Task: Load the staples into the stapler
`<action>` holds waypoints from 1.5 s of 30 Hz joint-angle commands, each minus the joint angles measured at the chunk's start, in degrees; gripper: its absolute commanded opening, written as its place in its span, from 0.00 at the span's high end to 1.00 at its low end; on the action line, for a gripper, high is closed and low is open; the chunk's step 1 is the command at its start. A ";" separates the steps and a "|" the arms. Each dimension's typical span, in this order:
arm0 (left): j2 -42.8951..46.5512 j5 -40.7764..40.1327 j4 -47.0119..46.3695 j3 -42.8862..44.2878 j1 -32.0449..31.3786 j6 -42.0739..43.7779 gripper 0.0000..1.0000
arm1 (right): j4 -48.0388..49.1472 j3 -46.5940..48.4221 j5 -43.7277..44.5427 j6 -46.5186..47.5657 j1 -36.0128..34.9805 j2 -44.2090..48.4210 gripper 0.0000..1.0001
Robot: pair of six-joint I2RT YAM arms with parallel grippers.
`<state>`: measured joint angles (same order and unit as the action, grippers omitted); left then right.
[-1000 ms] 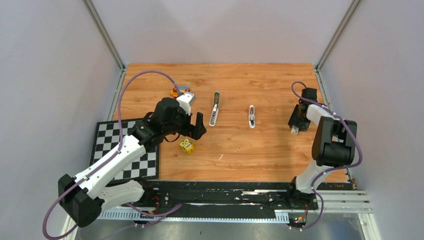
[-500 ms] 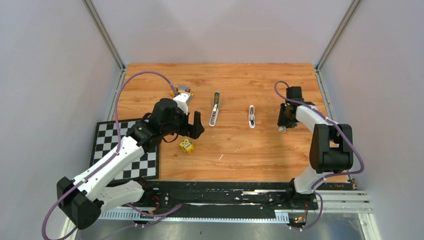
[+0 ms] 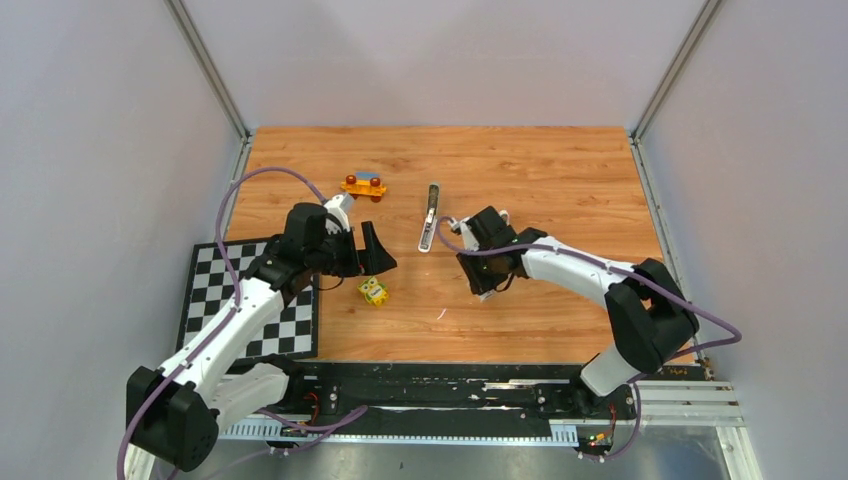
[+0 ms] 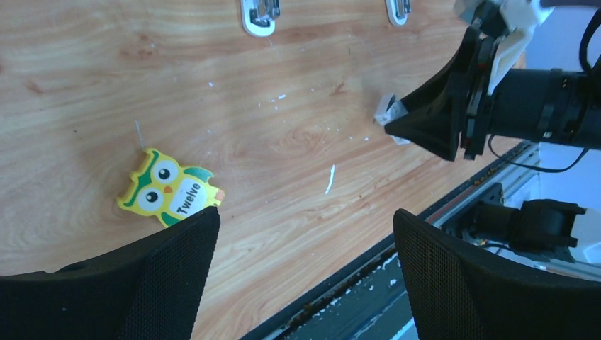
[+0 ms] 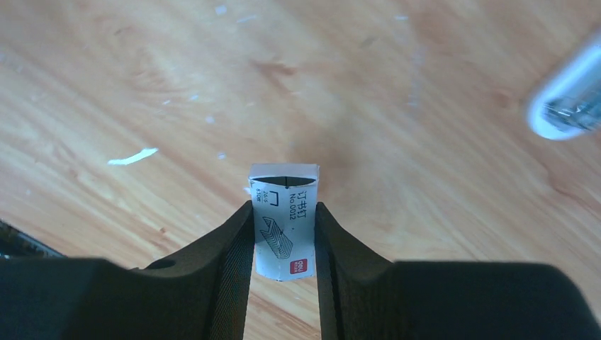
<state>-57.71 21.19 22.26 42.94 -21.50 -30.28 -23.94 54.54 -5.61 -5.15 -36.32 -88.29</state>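
1. Shows the right tool (image 3: pixel 486 286) swung in from far right of the stapler (image 3: pixel 430 216) to just right of it; shows the left tool (image 3: pixel 372 250) drawn back slightly.
2. Finds the right tool clenched on the small white box (image 5: pixel 285 219), low over the table (image 3: pixel 560 160).
3. Finds the left tool released, jaws wide, near the owl toy (image 4: pixel 170 188) left of the stapler.
4. Places the staples: boxed, in the right tool; pale sliver (image 4: pixel 330 178) on the stapler's near side, too small to tell.
5. Risks crushing the thin box by squeezing, spilling strips if tipped, or nudging the stapler with the forearm.
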 commanded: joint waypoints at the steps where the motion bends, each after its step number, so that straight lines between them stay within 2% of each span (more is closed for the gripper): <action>1: 1.63 4.08 -2.76 -1.77 0.82 -3.04 0.08 | -2.43 0.48 -2.99 6.23 -4.86 -1.71 0.65; 11: 1.27 1.87 -5.20 -6.10 0.84 -4.95 0.13 | -1.85 3.18 -3.27 14.62 -12.07 -5.64 0.61; 15: 0.11 2.33 -5.56 -7.05 0.79 -3.80 0.15 | -1.58 3.26 -2.86 16.18 -12.79 -4.97 0.51; 18: -0.69 2.51 -5.61 -7.08 0.71 -1.42 0.15 | -0.81 2.74 -2.48 13.74 -12.61 -2.20 0.39; 21: -1.15 1.77 -6.26 -7.14 0.43 -1.25 0.21 | -0.38 2.51 -1.31 4.75 -10.58 -0.13 0.37; 24: -2.77 1.60 -8.10 -6.81 -1.35 -1.75 0.26 | 1.10 -0.29 0.06 -10.62 -7.67 3.72 0.50; 26: -4.51 1.49 -9.26 -6.21 -3.64 -1.80 0.29 | 4.26 -4.24 -2.92 -19.12 -4.47 7.10 0.52; 30: -8.46 0.57 -12.44 -4.91 -8.42 -2.25 0.35 | 11.02 -13.58 -7.35 -31.49 -1.35 13.71 0.47; 33: -11.79 -0.61 -15.35 -3.95 -11.48 -2.67 0.40 | 12.49 -17.27 -6.12 -36.66 -1.03 18.04 0.43; 37: -16.97 1.87 -24.56 -4.90 -13.20 -5.38 0.47 | 16.08 -21.47 -5.95 -41.27 -0.66 21.45 0.42; 39: -20.02 4.54 -29.32 -5.42 -13.23 -7.46 0.50 | 18.65 -22.84 -6.59 -40.59 -0.53 22.34 0.42; 41: -22.76 7.38 -33.11 -5.65 -13.38 -9.75 0.52 | 19.44 -22.53 -7.18 -34.23 -0.51 22.63 0.40; 45: -26.00 9.87 -38.22 -6.23 -13.32 -14.22 0.60 | 15.17 -18.98 -5.17 -19.72 -0.98 22.45 0.33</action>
<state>-81.62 27.03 -6.76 37.34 -34.54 -39.68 -7.75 32.91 -11.57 -37.23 -37.56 -66.48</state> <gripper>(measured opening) 0.430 0.647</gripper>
